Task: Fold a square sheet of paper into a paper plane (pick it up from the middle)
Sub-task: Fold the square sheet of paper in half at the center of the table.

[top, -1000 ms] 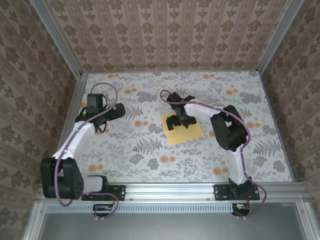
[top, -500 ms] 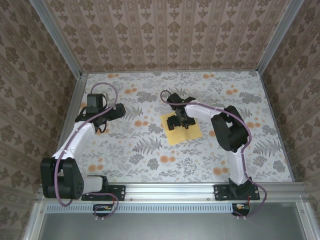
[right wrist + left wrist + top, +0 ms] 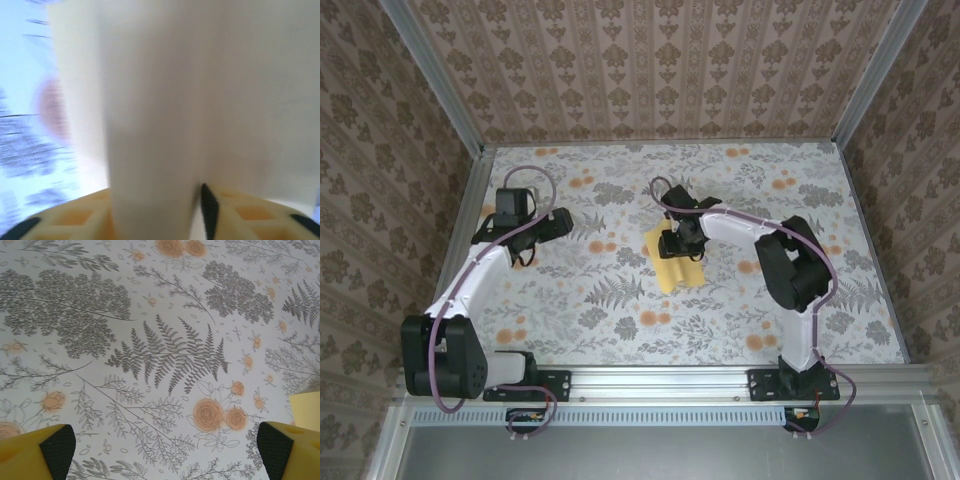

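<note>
The square sheet of paper [image 3: 676, 268] lies near the middle of the tabletop [image 3: 620, 335], a little toward the right edge, on the grey floral cloth [image 3: 570, 290]. The right gripper [image 3: 681, 240] sits directly on the sheet's far half, wrist pointing down. The sheet is not flat: it is bunched, narrower across than it is deep. Its long axis therefore runs roughly from the far edge toward the near edge, with a slight tilt.

In the right wrist view a pale, blurred ridge of paper rises straight up between the two yellow fingers [image 3: 75, 222] — the claw is still closing on that ridge, taking the sheet at about its middle rather than by a border. The blur hides how close the pinch is.

The left gripper [image 3: 558, 222] hangs over bare cloth toward the left edge, well apart from the sheet. Its jaws are spread wide, with nothing between the black pads [image 3: 59, 446]. A corner of the yellow paper shows at the right border of the left wrist view, so the sheet lies off to that arm's right.

This looks like the pick-up from the middle. The lift probably depends on the ridge staying centred between the right fingers, with the paper draping evenly on either side of that far-to-near line. The right arm is already on the sheet — the left would have to cross toward the centre to help.
</note>
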Action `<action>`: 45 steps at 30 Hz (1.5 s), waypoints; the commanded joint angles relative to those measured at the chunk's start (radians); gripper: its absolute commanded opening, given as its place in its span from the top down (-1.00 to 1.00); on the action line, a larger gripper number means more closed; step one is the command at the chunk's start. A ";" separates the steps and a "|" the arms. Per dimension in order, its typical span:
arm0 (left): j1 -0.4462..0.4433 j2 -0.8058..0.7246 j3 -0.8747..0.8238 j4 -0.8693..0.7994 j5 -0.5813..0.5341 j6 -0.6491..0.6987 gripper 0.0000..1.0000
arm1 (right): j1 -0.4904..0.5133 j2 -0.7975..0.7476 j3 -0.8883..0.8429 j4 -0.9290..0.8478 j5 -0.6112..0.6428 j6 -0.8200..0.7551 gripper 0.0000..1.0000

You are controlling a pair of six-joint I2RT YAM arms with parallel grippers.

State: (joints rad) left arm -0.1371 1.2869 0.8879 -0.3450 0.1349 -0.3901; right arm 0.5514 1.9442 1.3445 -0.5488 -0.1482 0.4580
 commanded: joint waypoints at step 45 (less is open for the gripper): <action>-0.450 0.549 0.157 0.355 0.201 -0.289 0.66 | -0.097 0.047 -0.216 0.426 -0.347 0.248 0.44</action>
State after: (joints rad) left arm -0.5823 1.8069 1.0012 0.0341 0.3172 -0.6792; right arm 0.4587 1.9667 1.1301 -0.1200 -0.5045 0.6930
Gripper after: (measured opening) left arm 0.182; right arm 0.278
